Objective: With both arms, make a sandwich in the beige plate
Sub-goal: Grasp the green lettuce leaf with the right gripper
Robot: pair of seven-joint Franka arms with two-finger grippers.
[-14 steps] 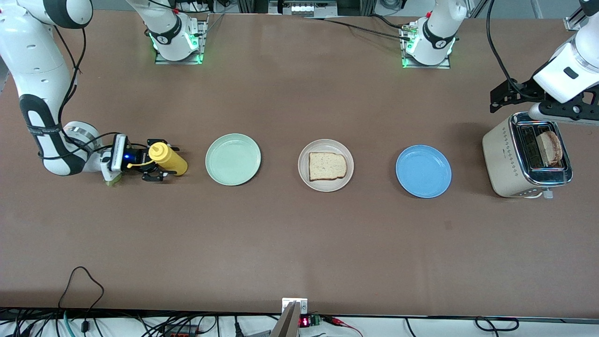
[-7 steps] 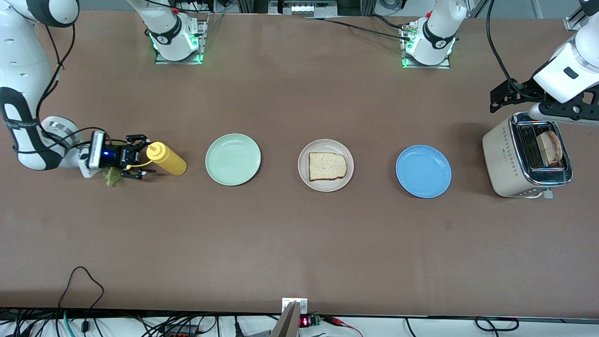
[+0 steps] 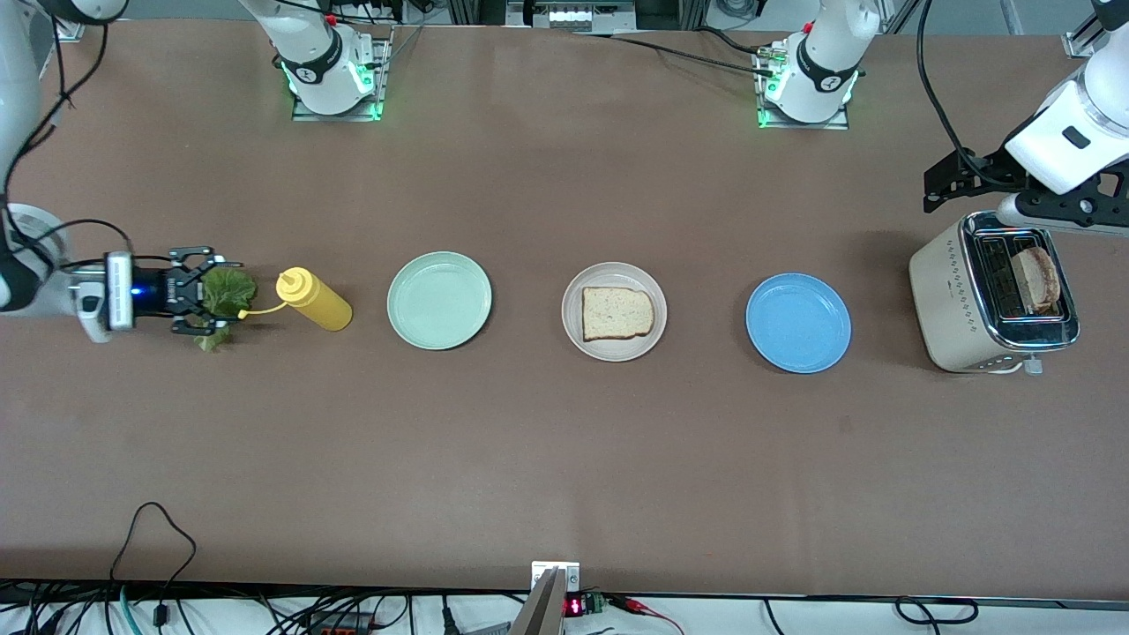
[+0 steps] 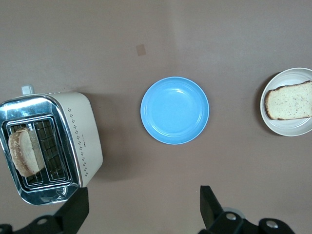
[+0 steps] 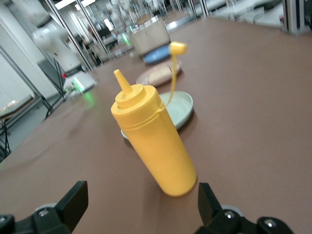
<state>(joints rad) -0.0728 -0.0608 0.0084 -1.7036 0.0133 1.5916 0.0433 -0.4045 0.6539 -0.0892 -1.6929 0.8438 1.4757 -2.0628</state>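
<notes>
Front view: round beige plate [image 3: 614,347], square bread [image 3: 616,313]

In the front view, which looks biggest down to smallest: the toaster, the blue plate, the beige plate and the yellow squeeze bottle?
1. Toaster
2. Blue plate and beige plate: they look about alike, too close to rank.
3. Yellow squeeze bottle
</notes>
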